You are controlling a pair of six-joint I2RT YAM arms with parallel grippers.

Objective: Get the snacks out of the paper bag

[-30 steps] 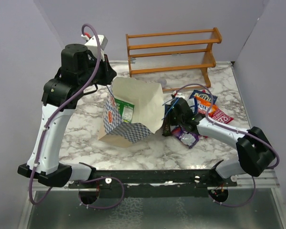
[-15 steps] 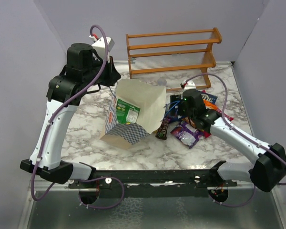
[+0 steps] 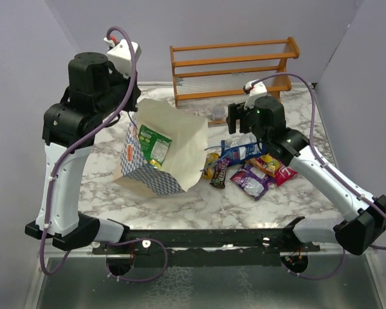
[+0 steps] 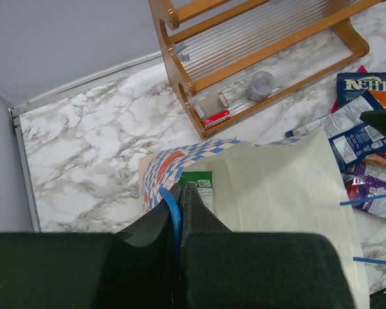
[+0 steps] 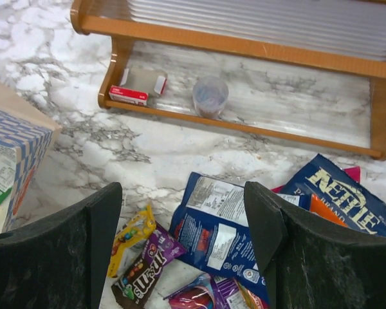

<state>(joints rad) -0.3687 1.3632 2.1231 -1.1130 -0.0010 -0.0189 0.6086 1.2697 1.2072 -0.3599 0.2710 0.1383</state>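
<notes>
The paper bag [image 3: 170, 151] hangs tilted, its mouth facing up and right, with a green packet [image 3: 156, 145] showing inside. My left gripper [image 4: 182, 188] is shut on the bag's blue cord handle [image 4: 174, 212] and holds it up above the bag [image 4: 276, 187]. Snacks lie on the marble right of the bag: a dark blue packet [image 5: 222, 225], a yellow one [image 5: 132, 238], a brown-purple one [image 5: 145, 270], a purple one [image 3: 251, 181] and a red one [image 3: 284, 172]. My right gripper [image 5: 183, 193] hovers open above them, holding nothing.
A wooden rack [image 3: 231, 67] stands at the back, with a small clear cup [image 5: 210, 96] and a red-and-white box [image 5: 132, 95] under its lowest shelf. A blue Kettle bag [image 5: 344, 193] lies at the pile's right end. Grey walls close in the table.
My right gripper opened, left the dark blue packet on the table and rose toward the rack. My left arm pulled the bag left by its handle.
</notes>
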